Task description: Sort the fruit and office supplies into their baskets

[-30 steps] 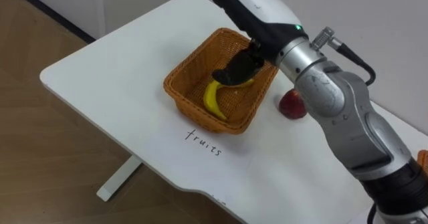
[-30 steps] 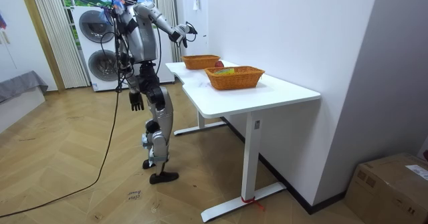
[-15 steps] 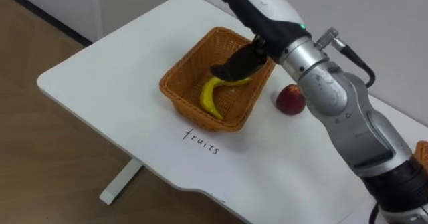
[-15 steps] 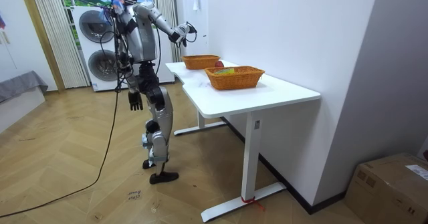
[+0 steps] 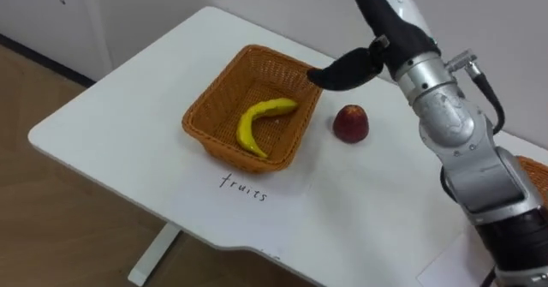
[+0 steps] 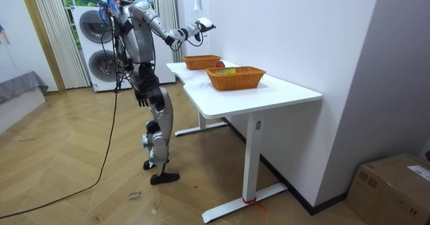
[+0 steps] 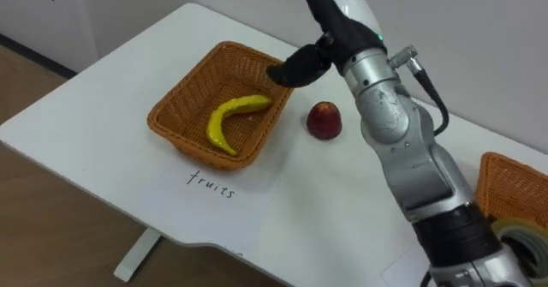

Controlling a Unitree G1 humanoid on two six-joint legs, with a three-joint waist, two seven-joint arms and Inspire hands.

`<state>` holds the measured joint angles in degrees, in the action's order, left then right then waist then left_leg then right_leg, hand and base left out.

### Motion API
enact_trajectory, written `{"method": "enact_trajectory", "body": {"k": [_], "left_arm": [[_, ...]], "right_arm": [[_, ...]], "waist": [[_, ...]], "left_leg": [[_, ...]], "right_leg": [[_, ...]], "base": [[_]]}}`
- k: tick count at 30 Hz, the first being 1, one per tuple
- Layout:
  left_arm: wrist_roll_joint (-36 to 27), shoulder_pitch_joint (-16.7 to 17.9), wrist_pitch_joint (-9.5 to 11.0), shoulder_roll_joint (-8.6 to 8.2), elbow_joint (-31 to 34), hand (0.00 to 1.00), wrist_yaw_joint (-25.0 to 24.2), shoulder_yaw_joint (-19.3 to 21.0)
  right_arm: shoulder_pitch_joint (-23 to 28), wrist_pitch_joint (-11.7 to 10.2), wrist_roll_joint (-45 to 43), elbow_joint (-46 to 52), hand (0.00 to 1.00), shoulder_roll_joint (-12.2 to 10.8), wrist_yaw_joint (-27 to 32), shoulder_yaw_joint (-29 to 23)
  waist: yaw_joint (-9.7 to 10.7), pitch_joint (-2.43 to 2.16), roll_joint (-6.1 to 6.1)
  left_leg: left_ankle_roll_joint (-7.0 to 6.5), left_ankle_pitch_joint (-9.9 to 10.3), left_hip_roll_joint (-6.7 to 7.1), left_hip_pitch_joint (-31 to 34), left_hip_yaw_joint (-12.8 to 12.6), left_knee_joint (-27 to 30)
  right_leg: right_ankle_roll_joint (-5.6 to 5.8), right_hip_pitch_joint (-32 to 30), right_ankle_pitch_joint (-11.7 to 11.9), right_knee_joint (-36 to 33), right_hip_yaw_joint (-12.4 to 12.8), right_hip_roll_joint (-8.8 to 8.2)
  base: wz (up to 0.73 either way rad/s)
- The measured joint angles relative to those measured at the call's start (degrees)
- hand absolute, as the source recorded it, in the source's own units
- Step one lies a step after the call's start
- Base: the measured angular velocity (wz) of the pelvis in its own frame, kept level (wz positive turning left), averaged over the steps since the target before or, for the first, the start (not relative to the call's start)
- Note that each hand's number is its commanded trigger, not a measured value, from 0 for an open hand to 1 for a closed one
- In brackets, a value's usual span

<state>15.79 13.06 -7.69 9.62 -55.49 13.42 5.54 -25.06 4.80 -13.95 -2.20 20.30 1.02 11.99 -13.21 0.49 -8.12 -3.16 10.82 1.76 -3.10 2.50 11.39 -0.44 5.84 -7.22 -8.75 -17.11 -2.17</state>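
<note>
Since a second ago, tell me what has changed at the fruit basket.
The right hand moved away from the banana and rose out of the basket, open above its far rim. The banana and the apple beside the basket stayed put; the left hand still hangs low.

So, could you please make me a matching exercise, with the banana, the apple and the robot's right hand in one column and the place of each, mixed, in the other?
Things:
1. banana
2. apple
3. right hand

Places:
A. in the air by the far corner of the basket, open, holding nothing
B. on the bare table, to the right of the basket
C. lying inside the basket

Pairs: 1-C, 2-B, 3-A
</note>
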Motion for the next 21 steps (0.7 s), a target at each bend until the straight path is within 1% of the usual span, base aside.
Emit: {"method": "enact_trajectory", "body": {"k": [2, 3, 4, 5, 7, 9, 11, 14, 15, 17, 18, 20, 21], "left_arm": [[0.06, 0.22, -0.22, -0.12, 1.01, 0.0, -0.03, -0.03], [0.06, 0.19, -0.34, -0.12, 1.45, 0.0, -0.03, -0.02], [0.08, 0.27, -0.37, -0.16, 1.45, 0.0, -0.05, -0.02], [0.08, 0.54, -0.53, -0.28, 1.46, 0.0, -0.1, -0.01], [0.09, 1.08, -0.66, -0.43, 1.47, 0.0, -0.11, 0.0], [0.08, 1.36, -0.7, -0.48, 1.47, 0.0, -0.11, -0.02], [0.08, 1.79, -1.07, -0.75, 1.6, 0.0, -0.01, -0.02], [0.05, 2.85, -1.97, -1.74, 1.62, 0.0, -0.26, -0.04], [0.06, 3.16, -2.44, -2.07, 1.63, 0.0, -0.58, -0.06], [0.06, 3.39, -2.87, -2.2, 1.58, 0.0, -1.16, -0.14], [0.05, 3.55, -2.9, -2.23, 1.56, 0.0, -1.2, -0.15], [0.02, 4.0, -2.97, -2.36, 1.56, 0.0, -1.21, -0.23], [0.02, 4.18, -3.01, -2.45, 1.54, 0.0, -1.21, -0.28]], "right_arm": [[0.89, -0.02, 0.81, -0.06, 0.0, -0.18, 1.08, -0.95], [1.47, -0.03, 1.54, -0.09, 0.0, -0.32, 1.56, -1.41], [2.13, -0.01, 2.83, -0.14, 0.0, -0.49, 1.69, -2.1], [2.24, 0.02, 3.85, -0.66, 0.0, -0.5, 1.91, -2.17], [2.25, 0.02, 6.42, -1.8, 0.0, -0.53, 2.2, -2.69], [2.25, 0.04, 8.43, -2.88, 0.0, -0.57, 3.14, -3.27], [2.24, 0.0, 11.14, -4.94, 0.0, -0.78, 3.87, -3.91], [2.24, 0.33, 15.12, -8.52, 0.0, -1.77, 4.99, -4.57], [2.25, 0.35, 16.39, -9.39, 0.0, -2.19, 5.27, -4.57], [2.24, 0.35, 17.68, -11.0, 0.0, -3.04, 5.59, -4.61], [2.24, 0.35, 18.24, -11.34, 0.0, -3.26, 5.65, -4.6], [2.24, 0.34, 19.93, -12.25, 0.0, -3.92, 5.67, -4.6], [2.24, 0.33, 21.08, -13.01, 0.0, -4.44, 5.72, -4.59]], "waist": [[0.22, -0.1, 0.6], [0.38, -0.03, 1.0], [0.4, -0.07, 1.44], [0.55, -0.19, 1.96], [0.65, -0.19, 2.65], [0.9, -0.13, 3.01], [1.01, -0.11, 3.13], [1.07, -0.11, 3.18], [1.4, -0.08, 3.22], [1.93, -0.03, 3.4], [1.83, -0.03, 3.49], [1.82, -0.08, 3.99], [1.82, -0.21, 4.47]], "left_leg": [[-0.01, -0.01, 0.01, 0.02, 0.0, 0.0], [0.0, -0.02, 0.0, 0.0, 0.0, 0.0], [0.0, -0.02, 0.0, -0.03, 0.0, 0.03], [-0.01, -0.03, 0.01, -0.08, -0.01, 0.03], [-0.01, -0.03, 0.01, -0.25, -0.02, 0.02], [-0.01, -0.03, -0.01, -0.26, 0.01, -0.04], [-0.01, -0.03, -0.02, -0.26, 0.0, -0.06], [-0.02, -0.03, 0.0, -0.2, 0.05, -0.04], [-0.03, -0.02, 0.01, -0.16, 0.09, -0.01], [-0.05, -0.01, 0.12, 0.37, 0.79, 0.31], [-0.05, -0.01, 0.12, 0.42, 0.79, 0.34], [-0.05, -0.01, 0.12, 0.5, 0.78, 0.36], [-0.05, -0.01, 0.15, 0.53, 0.83, 0.36]], "right_leg": [[0.03, 0.01, 0.03, -0.03, -0.07, -0.28], [0.03, 0.01, 0.03, -0.04, -0.1, -0.26], [0.03, 0.02, 0.04, -0.04, -0.22, -0.21], [0.03, 0.03, 0.04, -0.05, -0.4, -0.28], [0.04, 0.12, 0.04, -0.05, -0.56, -0.29], [0.05, 0.13, 0.03, -0.04, -0.83, -0.32], [0.06, 0.16, 0.03, -0.01, -0.95, -0.32], [0.07, 0.19, 0.02, 0.01, -1.45, -0.31], [0.07, 0.2, 0.02, 0.01, -1.78, -0.32], [0.09, 0.12, 0.01, 0.01, -2.09, -0.49], [0.1, 0.07, 0.01, 0.01, -2.07, -0.48], [0.1, 0.0, 0.01, 0.01, -2.08, -0.49], [0.1, -0.02, 0.0, 0.01, -2.13, -0.49]], "base": [[0.02], [0.0], [0.0], [0.0], [-0.02], [0.0], [0.0], [0.0], [0.07], [0.14], [0.08], [0.0], [0.0]]}}
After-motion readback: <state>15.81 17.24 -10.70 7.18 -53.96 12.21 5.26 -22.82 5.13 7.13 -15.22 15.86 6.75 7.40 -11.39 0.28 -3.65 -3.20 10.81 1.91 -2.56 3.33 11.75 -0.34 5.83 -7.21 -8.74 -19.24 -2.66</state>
